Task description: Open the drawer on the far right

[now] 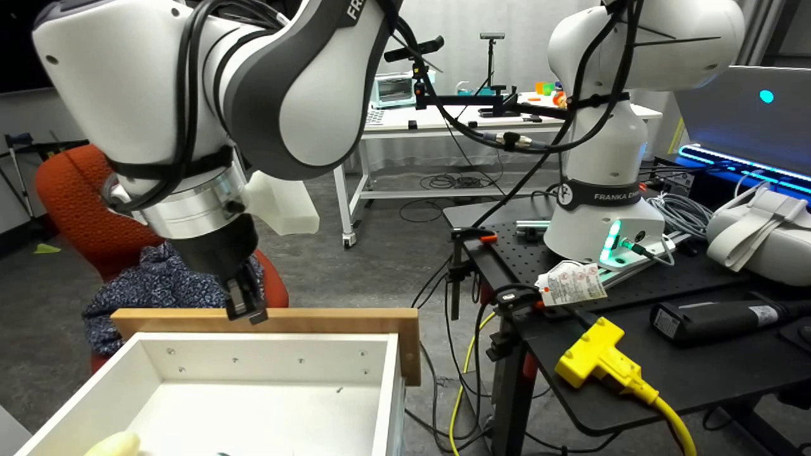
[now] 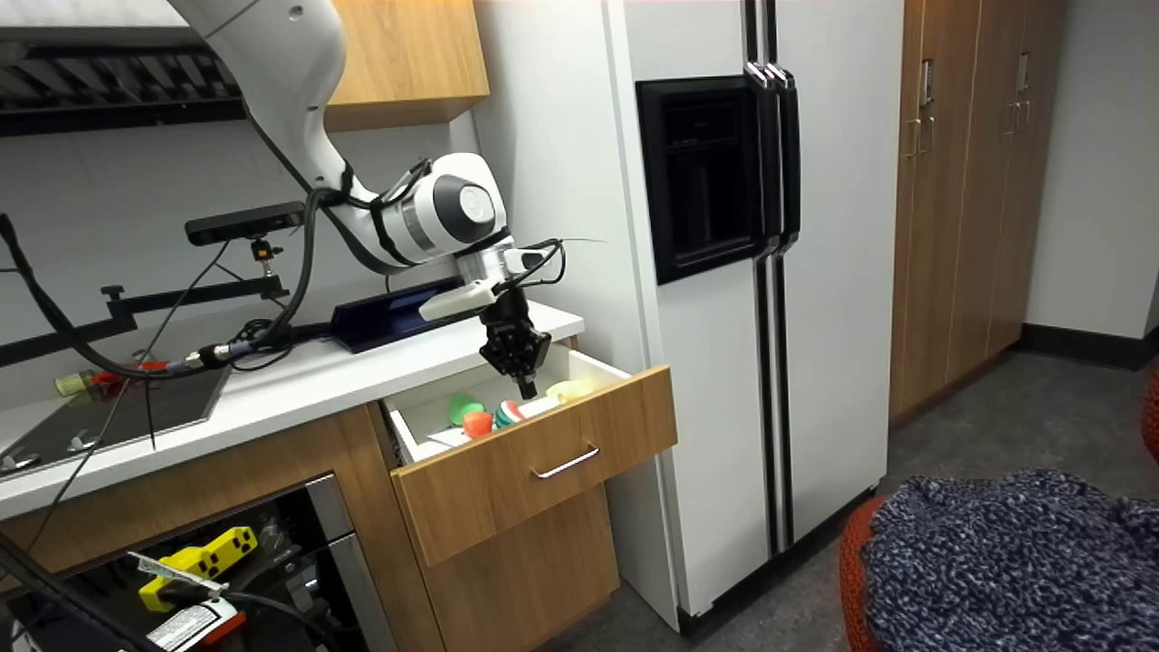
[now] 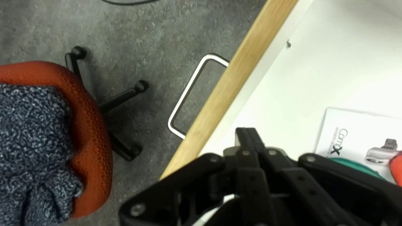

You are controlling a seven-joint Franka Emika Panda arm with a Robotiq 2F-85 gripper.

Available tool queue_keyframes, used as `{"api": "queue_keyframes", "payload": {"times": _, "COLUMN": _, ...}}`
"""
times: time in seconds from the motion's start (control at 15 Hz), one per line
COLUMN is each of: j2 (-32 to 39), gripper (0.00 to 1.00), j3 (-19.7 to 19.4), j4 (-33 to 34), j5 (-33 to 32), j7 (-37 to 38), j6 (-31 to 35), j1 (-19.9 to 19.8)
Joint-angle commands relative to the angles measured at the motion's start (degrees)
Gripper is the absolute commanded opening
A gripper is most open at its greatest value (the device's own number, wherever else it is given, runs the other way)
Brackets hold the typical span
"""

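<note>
The drawer stands pulled out, with a wood front panel and white inside; it shows in both exterior views point(image 1: 342, 322) point(image 2: 489, 493) and in the wrist view point(image 3: 229, 88). Its metal bar handle point(image 2: 566, 463) is on the outer face, and also shows in the wrist view point(image 3: 185, 94). My gripper point(image 1: 249, 315) points down over the drawer, close to the inner side of the front panel. Its fingers are together with nothing between them, as the wrist view point(image 3: 246, 129) shows. In an exterior view point(image 2: 528, 389) the fingertips are by the panel's top edge; contact cannot be told.
Inside the drawer are a green item point(image 2: 463, 407), an orange item point(image 2: 477, 424), a yellow item point(image 2: 570, 389) and a printed white sheet or box point(image 3: 345, 131). An orange chair point(image 3: 94, 175) with dark knit cloth stands before the drawer. A refrigerator point(image 2: 842, 272) stands beside it.
</note>
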Motion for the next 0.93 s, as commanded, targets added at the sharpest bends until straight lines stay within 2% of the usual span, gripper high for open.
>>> {"api": "queue_keyframes", "payload": {"times": 0.0, "j2": -1.6, "gripper": 0.00, "j3": -0.9, "j4": -3.3, "j5": -2.7, "j7": -1.0, "j6": 8.0, "j1": 0.1}}
{"api": "queue_keyframes", "payload": {"times": 0.27, "j2": -1.7, "gripper": 0.00, "j3": -1.1, "j4": -4.7, "j5": -2.0, "j7": -2.1, "j6": 11.8, "j1": 0.0}}
{"api": "queue_keyframes", "payload": {"times": 0.87, "j2": -2.0, "gripper": 0.00, "j3": 0.6, "j4": -6.1, "j5": 2.7, "j7": -4.5, "j6": 10.4, "j1": -1.0}}
